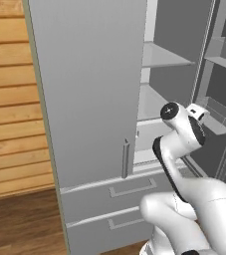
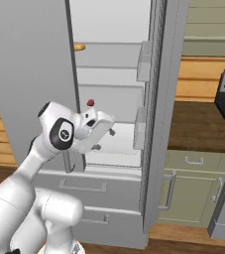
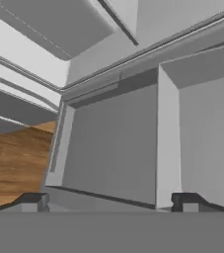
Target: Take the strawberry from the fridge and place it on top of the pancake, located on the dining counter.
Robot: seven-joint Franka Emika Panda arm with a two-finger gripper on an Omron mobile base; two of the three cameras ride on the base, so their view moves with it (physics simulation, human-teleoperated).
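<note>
- Your gripper [image 3: 111, 201] has its fingers spread wide, holding nothing.
- The strawberry [image 2: 90, 103] sits far back on the fridge [image 2: 109, 79] shelf; it's tiny, so you could easily nudge it away.

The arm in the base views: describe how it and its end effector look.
The arm is glossy white, built of rounded, bulging links, with dark grey bands at the joints and a round dark cap bearing a small white mark. No loose cables show. The end effector has a white blocky body and two small dark fingertips.

Raised arm, gripper [image 3: 111, 201] wide apart
</note>
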